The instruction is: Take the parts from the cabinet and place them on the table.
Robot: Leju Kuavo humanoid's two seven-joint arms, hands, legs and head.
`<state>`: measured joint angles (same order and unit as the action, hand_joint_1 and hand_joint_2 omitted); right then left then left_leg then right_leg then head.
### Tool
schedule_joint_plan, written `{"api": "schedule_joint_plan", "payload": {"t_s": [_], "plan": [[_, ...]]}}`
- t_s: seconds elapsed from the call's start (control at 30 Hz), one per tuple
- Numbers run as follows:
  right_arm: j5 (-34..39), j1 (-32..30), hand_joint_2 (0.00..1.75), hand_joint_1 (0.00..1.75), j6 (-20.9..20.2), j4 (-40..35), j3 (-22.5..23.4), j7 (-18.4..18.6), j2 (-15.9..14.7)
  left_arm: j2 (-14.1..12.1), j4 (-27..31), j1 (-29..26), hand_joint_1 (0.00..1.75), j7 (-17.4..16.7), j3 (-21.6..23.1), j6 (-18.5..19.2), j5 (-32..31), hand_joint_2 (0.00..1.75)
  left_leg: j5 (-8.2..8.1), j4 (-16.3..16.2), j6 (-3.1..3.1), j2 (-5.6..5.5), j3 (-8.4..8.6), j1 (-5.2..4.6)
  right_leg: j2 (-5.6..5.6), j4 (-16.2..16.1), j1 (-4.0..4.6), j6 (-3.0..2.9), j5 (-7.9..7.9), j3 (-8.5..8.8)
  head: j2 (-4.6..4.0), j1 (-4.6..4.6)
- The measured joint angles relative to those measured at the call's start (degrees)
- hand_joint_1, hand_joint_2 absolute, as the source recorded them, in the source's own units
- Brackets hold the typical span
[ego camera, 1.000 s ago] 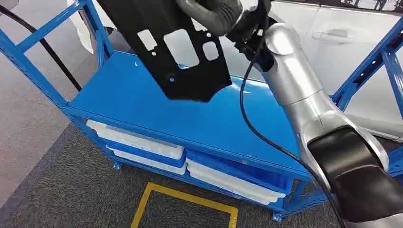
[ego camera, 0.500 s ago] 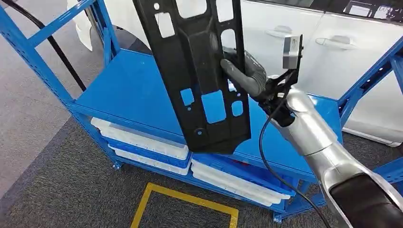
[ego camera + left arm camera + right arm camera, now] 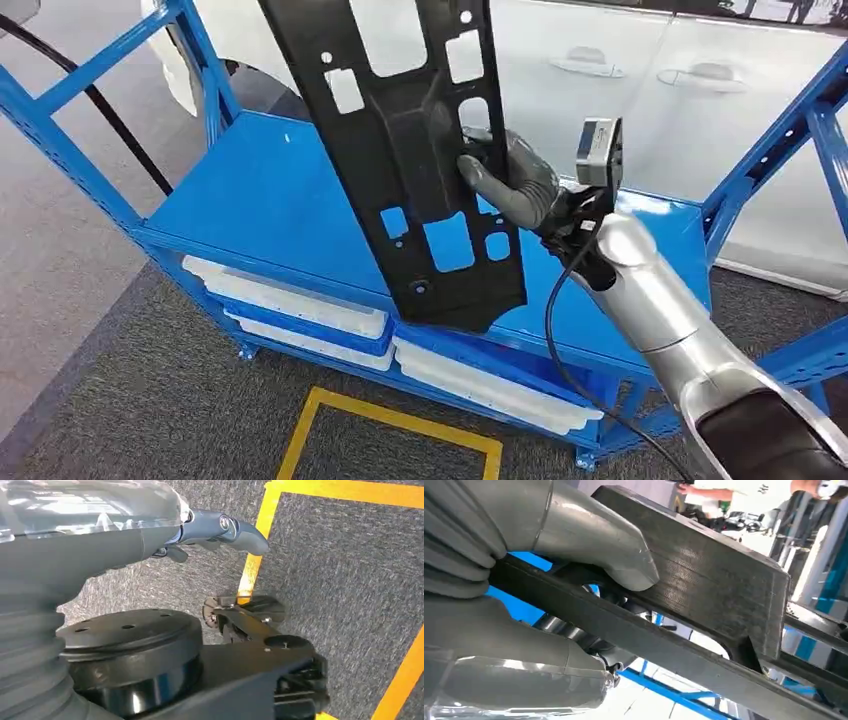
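Right hand: the right hand [image 3: 510, 180] gripped a black perforated panel [image 3: 405, 150] at its right edge, roughly at mid-height.
Fingers: the grey thumb [image 3: 594, 540] pressed flat on one face of the panel [image 3: 704, 580]; the other fingers wrapped round the opposite face, so the panel's edge sat clamped between them.
Panel position: it hung nearly upright, tilted slightly, in the air above the top shelf [image 3: 270, 200] of the blue metal rack [image 3: 60, 140], its lower end over the shelf's front edge, not touching.
Left hand: the left hand [image 3: 210, 530] hung over grey carpet [image 3: 350, 570] with yellow floor tape [image 3: 252, 565], fingers loosely extended, holding nothing.
Below: white trays [image 3: 300, 300] sat on the rack's lower level.
Behind: a white car [image 3: 640, 80] stood beyond the rack.
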<state>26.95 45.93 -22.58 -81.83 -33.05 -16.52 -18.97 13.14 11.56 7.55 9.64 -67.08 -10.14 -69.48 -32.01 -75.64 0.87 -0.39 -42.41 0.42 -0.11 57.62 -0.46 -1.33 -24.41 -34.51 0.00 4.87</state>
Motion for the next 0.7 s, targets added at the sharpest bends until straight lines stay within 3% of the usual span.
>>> {"api": "schedule_joint_plan", "payload": {"t_s": [0.03, 0.1, 0.13, 0.27, 0.3, 0.33, 0.4, 0.43, 0.47, 0.5, 0.53, 0.6, 0.63, 0.67, 0.7], "plan": [[-0.2, -0.1, 1.75, 1.75, 0.1, 0.0, 0.1, 0.0, 0.2, 0.0, 0.0, 0.0, 0.00, -0.1, 0.0, 0.0, 0.0, 1.75, 2.32, 3.8, -0.09, 0.00, 1.81, 0.00, 0.01, 0.1, 0.01, 0.05, -0.07, 0.00, 0.00, 0.00], [-0.3, -0.1, 1.75, 1.75, 0.1, 0.0, 0.5, -0.1, 0.4, 0.0, 0.0, 0.1, 0.00, -0.2, 0.2, 0.0, 0.0, 1.75, 7.30, 14.7, -0.52, 0.05, 7.27, 0.00, 0.04, 0.5, 0.02, 0.33, -0.39, 0.06, 0.00, 0.00], [-0.3, -0.1, 1.75, 1.75, 0.1, 0.0, 0.7, -0.1, 0.5, 0.0, 0.0, 0.2, 0.00, -0.2, 0.2, 0.0, 0.0, 1.75, 6.30, 16.8, -0.92, 0.06, 8.44, -0.14, 0.04, 0.7, 0.29, 0.60, -0.53, -0.15, 0.00, 0.00], [-2.1, -0.4, 1.75, 1.75, 1.4, -0.1, 1.5, -0.7, 0.9, 0.0, 0.0, 0.2, 0.00, -0.5, 0.5, 0.6, -0.2, 1.75, 6.99, 17.3, -1.94, -0.10, 8.13, -0.43, 0.04, 0.6, 0.28, 1.75, -0.25, -0.31, 0.00, 0.00], [-2.8, -0.5, 1.75, 1.75, 2.0, -0.1, 2.0, -0.7, 1.1, 0.0, 0.0, 0.2, 0.00, -0.6, 0.5, 0.6, -0.2, 1.75, 7.42, 17.9, -2.50, 0.02, 8.44, 0.09, 0.09, 1.0, 0.11, 2.10, -0.74, -0.44, 0.00, 0.00], [-3.5, -0.6, 1.75, 1.75, 2.4, -0.1, 2.6, -0.7, 1.3, 0.0, 0.0, 0.3, 0.00, -0.8, 0.7, 0.5, -0.4, 1.75, 7.50, 18.0, -2.67, 0.01, 8.44, 0.11, 0.09, 2.5, 0.11, 2.33, -2.08, -1.09, 0.00, 0.00], [-4.3, -0.9, 1.75, 1.75, 3.2, -0.1, 3.7, -0.9, 1.6, 0.1, 0.0, 0.3, 0.00, -1.2, 0.9, 0.6, -0.7, 1.75, 7.55, 18.0, -2.79, 0.02, 8.37, 0.10, 0.10, 10.9, -0.16, 2.86, -6.55, -4.85, 0.00, 0.00], [-4.4, -1.3, 1.75, 1.75, 3.2, -0.1, 4.2, -1.0, 1.6, 0.1, 0.0, 0.2, 0.00, -1.5, 1.0, 0.8, -0.8, 1.75, 7.52, 18.0, -2.83, 0.02, 8.37, 0.10, 0.10, 15.4, -0.25, 3.05, -8.20, -6.93, 0.00, 0.00], [-4.3, -1.9, 1.75, 1.75, 3.1, 0.0, 4.7, -0.9, 1.6, 0.1, 0.0, 0.1, 0.00, -1.7, 1.0, 1.0, -0.9, 1.75, 7.51, 18.0, -2.85, 0.21, 8.37, 0.10, 0.09, 18.4, -0.32, 3.18, -8.77, -8.46, 0.00, 0.00], [-4.2, -2.3, 1.75, 1.75, 2.9, 0.0, 5.0, -0.7, 1.6, 0.1, 0.0, 0.0, 0.00, -1.9, 1.1, 1.0, -1.0, 1.75, 7.49, 18.0, -2.82, 0.25, 8.40, 0.11, 0.07, 18.3, -0.42, 3.24, -7.82, -8.62, 0.00, 0.00], [-4.0, -2.5, 1.75, 1.75, 2.8, 0.0, 5.3, -0.5, 1.6, 0.1, 0.0, 0.0, 0.00, -2.1, 1.1, 1.1, -1.0, 1.75, 7.42, 17.9, -2.75, 0.41, 8.42, 0.12, 0.00, 15.1, -0.51, 3.23, -5.55, -7.28, 0.00, 0.00], [-3.4, -2.5, 1.75, 1.75, 2.8, 0.0, 6.0, -0.5, 1.6, 0.1, 0.0, 0.0, 0.00, -2.2, 1.2, 1.2, -1.0, 1.75, 7.06, 17.5, -2.47, 0.81, 8.51, 0.13, -1.05, 4.6, -0.50, 3.01, -0.30, -2.22, 0.00, 0.00], [-3.2, -2.6, 1.75, 1.75, 2.8, -0.1, 6.4, -0.5, 1.6, 0.0, 0.0, -0.1, 0.00, -2.3, 1.3, 1.3, -1.0, 1.75, 6.86, 17.4, -2.20, 0.96, 8.50, -0.02, -2.96, 1.3, -0.17, 2.74, -0.41, -0.71, 0.00, 0.00], [-3.1, -2.6, 1.75, 1.75, 2.8, -0.1, 6.5, -0.5, 1.6, 0.1, 0.0, -0.1, 0.00, -2.3, 1.3, 1.5, -1.0, 1.75, 6.68, 17.1, -1.88, 1.11, 8.38, -0.38, -2.77, 0.8, 0.42, 2.08, -0.35, -0.68, 0.00, 0.00], [-2.9, -2.9, 1.75, 1.75, 2.8, -0.3, 6.7, -0.5, 1.6, 0.0, 0.0, -0.2, 0.00, -2.3, 1.3, 1.9, -1.1, 1.75, 6.70, 17.3, -1.63, 1.39, 8.41, -0.42, -2.18, 0.9, 0.41, 1.78, -0.36, -0.84, 0.00, 0.00]]}}
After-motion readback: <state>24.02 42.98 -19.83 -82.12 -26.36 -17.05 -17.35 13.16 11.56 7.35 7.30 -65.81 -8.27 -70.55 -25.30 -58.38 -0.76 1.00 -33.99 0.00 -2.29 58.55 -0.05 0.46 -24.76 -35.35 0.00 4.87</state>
